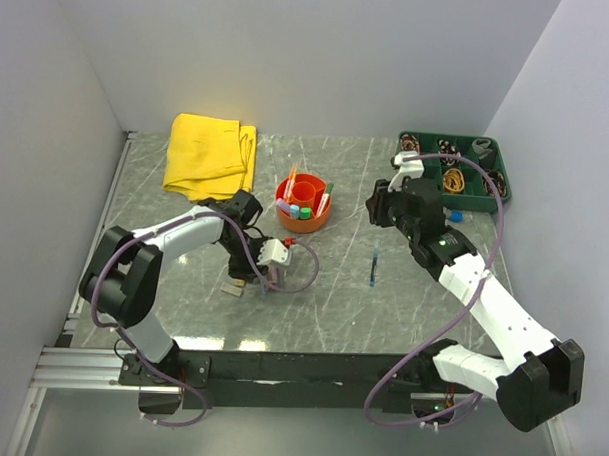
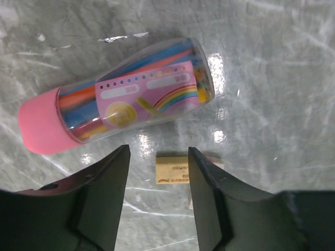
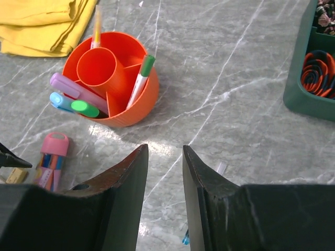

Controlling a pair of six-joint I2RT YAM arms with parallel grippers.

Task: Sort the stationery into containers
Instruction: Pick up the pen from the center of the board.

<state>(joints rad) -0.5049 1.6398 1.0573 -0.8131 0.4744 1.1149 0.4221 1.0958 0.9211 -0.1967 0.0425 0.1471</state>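
The orange organiser bowl (image 1: 303,203) stands mid-table and holds a green-capped marker (image 3: 141,78), a lilac stick (image 3: 73,88), a blue marker, a green marker (image 3: 78,106) and an orange pen (image 3: 97,23). A pink-capped clear tube (image 2: 120,99) lies on the table, also seen in the right wrist view (image 3: 49,162). A tan eraser (image 2: 172,171) lies beside it. My left gripper (image 2: 157,157) is open and low over the table, with the eraser below its fingertips (image 2: 207,172). A thin blue pen (image 1: 373,265) lies right of centre. My right gripper (image 3: 165,151) is open, empty and raised right of the bowl.
A folded yellow cloth (image 1: 212,155) lies at the back left. A green divided tray (image 1: 457,168) with rubber bands and clips stands at the back right. White walls close in the table's left, back and right sides.
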